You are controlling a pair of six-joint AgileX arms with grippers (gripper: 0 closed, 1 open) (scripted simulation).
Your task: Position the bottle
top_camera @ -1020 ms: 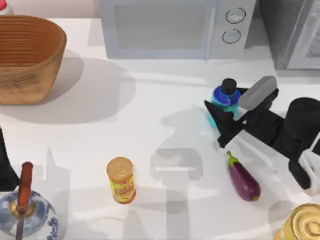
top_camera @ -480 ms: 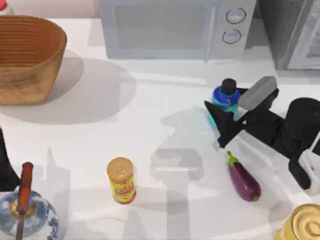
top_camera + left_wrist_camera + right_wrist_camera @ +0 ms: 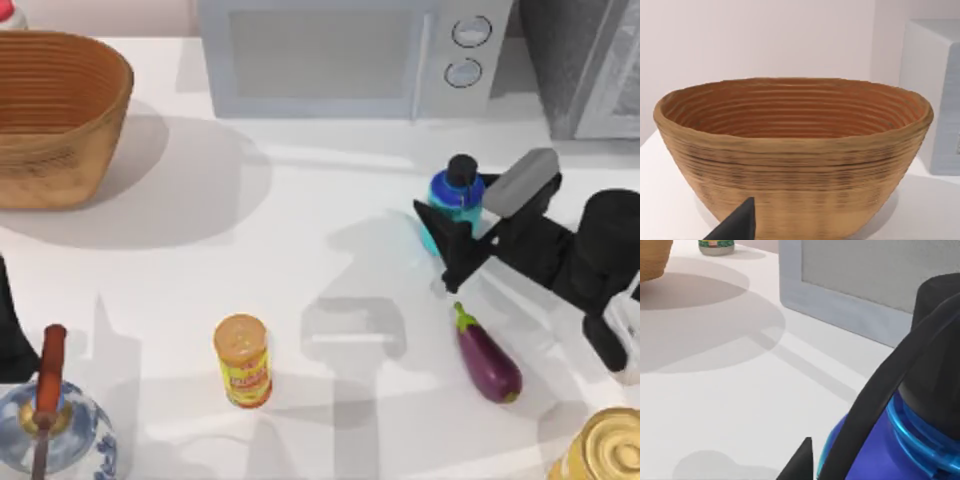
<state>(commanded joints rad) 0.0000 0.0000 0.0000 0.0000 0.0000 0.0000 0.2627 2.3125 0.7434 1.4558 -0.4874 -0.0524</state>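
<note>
Your right gripper (image 3: pixel 455 232) was clamped around the bottle (image 3: pixel 452 203), one dark finger crossing the front of its cyan body in the top view and, in the right wrist view, a finger (image 3: pixel 875 405) pressed right against the blue shoulder below the black cap. You had it grasped from the side, with the arm reaching in from the table's right edge.

The bottle itself stood upright or close to it, on the right half of the table (image 3: pixel 300 270), in front of the microwave (image 3: pixel 350 55) and just beyond the eggplant (image 3: pixel 487 355), which lay apart from it nearer the front edge. Whether its base was on the surface or lifted clear, you could not tell from these views.

Farther out, the yellow can (image 3: pixel 242 360) stood near the middle front, well apart from your work, the glass vessel (image 3: pixel 50 425) sat at the front left corner, and the woven basket (image 3: pixel 55 110) at the far left. Your left arm was parked at the table's left edge, its wrist camera facing the basket (image 3: pixel 790 150).

As for progress: you appeared to have the grasp made, so the reaching was done. What remained, by my reading, was carrying the bottle to its spot, setting it down upright and letting go.
</note>
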